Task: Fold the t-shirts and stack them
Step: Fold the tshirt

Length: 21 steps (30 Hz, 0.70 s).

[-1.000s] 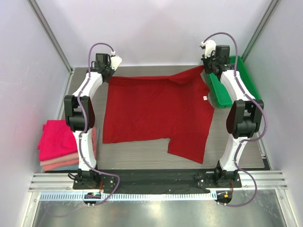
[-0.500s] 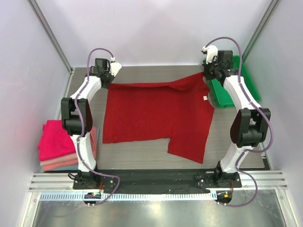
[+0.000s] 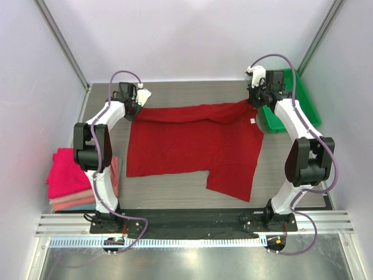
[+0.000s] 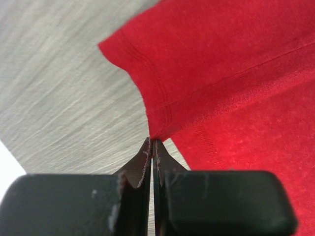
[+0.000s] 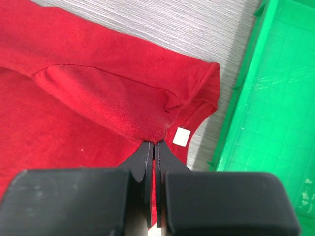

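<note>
A large dark crimson t-shirt lies spread on the grey table, its far edge lifted and folding toward the near side. My left gripper is shut on the shirt's far left corner. My right gripper is shut on the shirt's far right part by the collar, next to a white label. A stack of folded shirts, bright magenta-pink on top of salmon and pale pink ones, sits at the left edge.
A green plastic tray stands at the far right, close to my right gripper; it also shows in the right wrist view. White walls enclose the table. A sleeve hangs toward the near edge.
Both grippers have moved toward the near side with the shirt's far edge, so that edge now lies further in over the shirt.
</note>
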Tool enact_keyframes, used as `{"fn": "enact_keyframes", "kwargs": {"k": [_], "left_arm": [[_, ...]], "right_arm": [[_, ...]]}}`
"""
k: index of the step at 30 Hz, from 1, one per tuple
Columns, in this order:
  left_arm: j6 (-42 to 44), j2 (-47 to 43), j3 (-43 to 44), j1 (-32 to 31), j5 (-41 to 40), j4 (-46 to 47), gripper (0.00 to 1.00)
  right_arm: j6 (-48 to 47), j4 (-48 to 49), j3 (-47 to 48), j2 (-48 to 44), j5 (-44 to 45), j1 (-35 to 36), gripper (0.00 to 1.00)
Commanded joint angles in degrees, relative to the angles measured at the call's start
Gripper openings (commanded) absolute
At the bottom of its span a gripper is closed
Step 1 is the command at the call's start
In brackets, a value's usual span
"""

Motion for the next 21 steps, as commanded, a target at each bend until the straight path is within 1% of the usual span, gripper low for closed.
{"fn": "enact_keyframes", "kwargs": {"k": [1, 11, 18, 21], "left_arm": [[-0.4, -3.2, -0.8, -0.2, 0.9, 0.0, 0.00], [0.1, -3.6, -3.4, -0.2, 0.9, -1.1, 0.00], [0.1, -4.4, -4.7, -0.5, 0.9, -2.3, 0.00], [-0.3, -5.2, -5.2, -0.7, 3.7, -3.9, 0.00]], "right_arm": [[2.0, 0.4, -0.5, -4.9, -2.0, 0.2, 0.01], [4.5, -1.8, -6.8, -9.5, -4.0, 1.8, 0.01], [4.2, -3.8, -9.7, -11.8, -4.6, 1.9, 0.01], [3.8, -4.9, -10.9, -12.6, -4.6, 1.9, 0.01]]}}
